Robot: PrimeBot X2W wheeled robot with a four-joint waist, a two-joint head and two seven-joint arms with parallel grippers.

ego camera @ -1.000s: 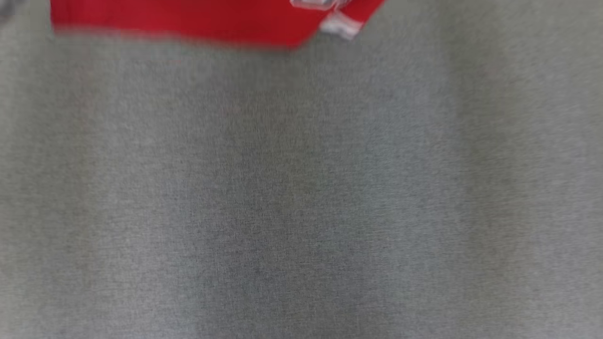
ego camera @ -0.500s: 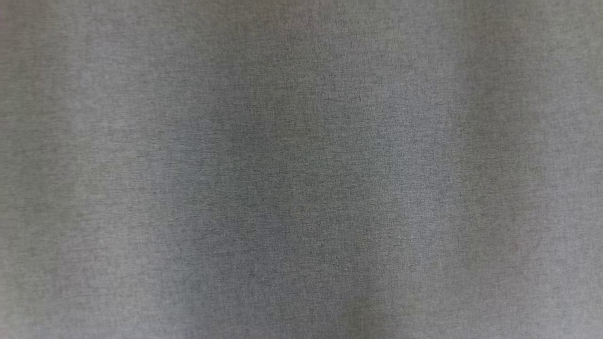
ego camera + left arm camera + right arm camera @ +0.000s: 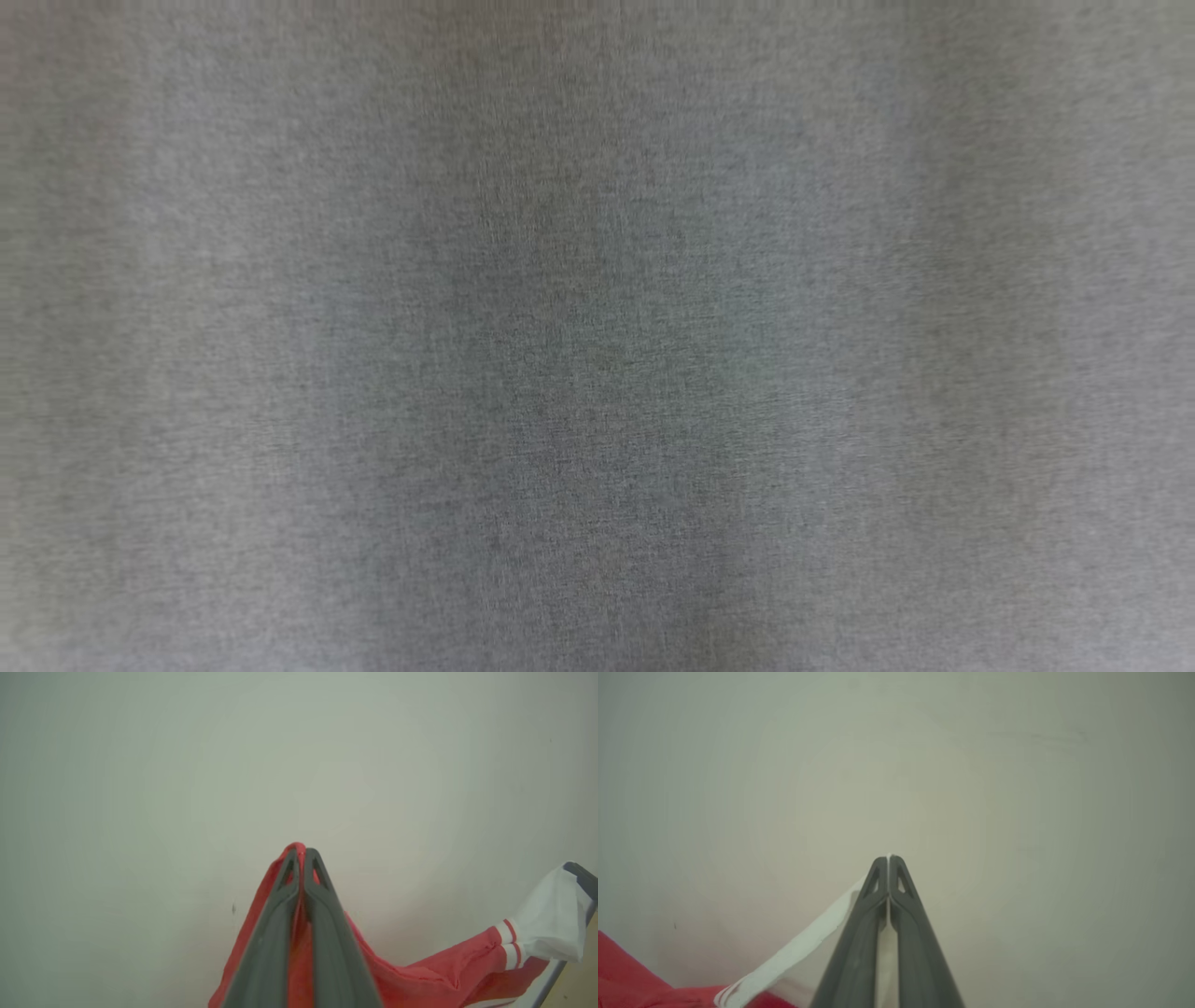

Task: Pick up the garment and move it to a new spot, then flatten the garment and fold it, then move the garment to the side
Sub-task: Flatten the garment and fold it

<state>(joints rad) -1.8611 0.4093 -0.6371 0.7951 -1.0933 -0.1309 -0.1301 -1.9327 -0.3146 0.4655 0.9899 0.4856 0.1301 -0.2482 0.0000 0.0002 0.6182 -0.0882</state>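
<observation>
my left gripper (image 3: 301, 851) has its two dark fingers pressed together, and a fold of red cloth is pinched between them; a small red tip stands out above the fingertips. this cloth is the garment (image 3: 420, 975). from the pinch the red cloth falls down on both sides of the fingers and then runs in a sagging line to the lower right of the left wrist view. there it ends in a white sleeve (image 3: 546, 924) with two red stripes near the seam. at the far end of this sleeve i see a dark finger (image 3: 584, 877) of the other arm touching the white cloth.

my right gripper (image 3: 888, 858) is also closed tight, with a thin white edge of cloth between the fingers. from there a white band (image 3: 794, 952) goes down to the lower left of the right wrist view and meets the red cloth in that corner.

so the garment hangs between the two grippers, its long axis going from one gripper to the other, red body at the left side, white sleeve pointing to the right side. behind it is a pale plain background (image 3: 187, 765).

the head view gives a blurred grey woven surface (image 3: 597, 336). i cannot tell if the garment touches it.
</observation>
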